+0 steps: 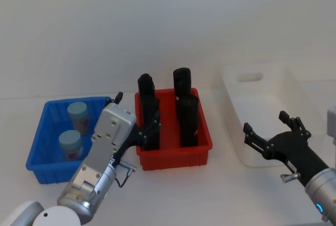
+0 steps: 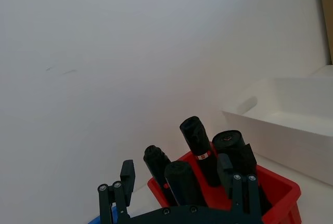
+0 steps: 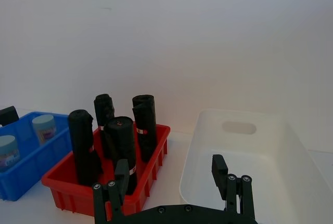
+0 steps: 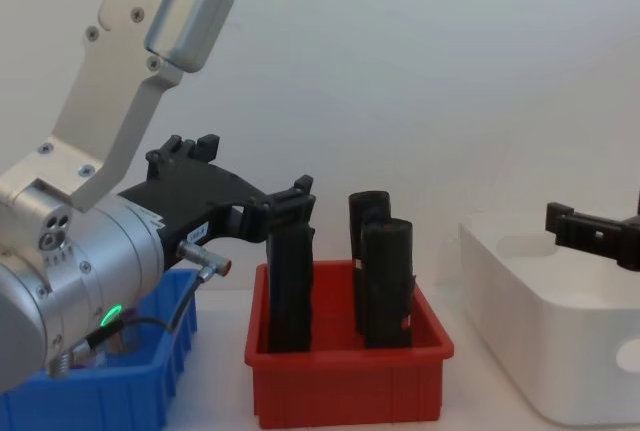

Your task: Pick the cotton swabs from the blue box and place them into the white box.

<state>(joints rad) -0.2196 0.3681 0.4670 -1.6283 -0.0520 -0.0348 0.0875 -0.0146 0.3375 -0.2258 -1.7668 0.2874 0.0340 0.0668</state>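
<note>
Two cotton swabs jars (image 1: 79, 115) (image 1: 70, 143) with light blue lids stand in the blue box (image 1: 39, 147) at the left. They also show as the far jar (image 3: 44, 128) and the near jar (image 3: 8, 150) in the right wrist view. My left gripper (image 1: 137, 113) hangs open and empty above the gap between the blue box and the red bin, right of the jars. The white box (image 1: 231, 87) stands at the right and holds nothing I can see. My right gripper (image 1: 265, 122) is open and empty over its near end.
A red bin (image 1: 202, 150) with several tall black upright rolls (image 1: 182, 82) sits between the blue and white boxes. The left gripper's fingertips (image 4: 300, 193) are close to the nearest roll. A plain white wall stands behind the table.
</note>
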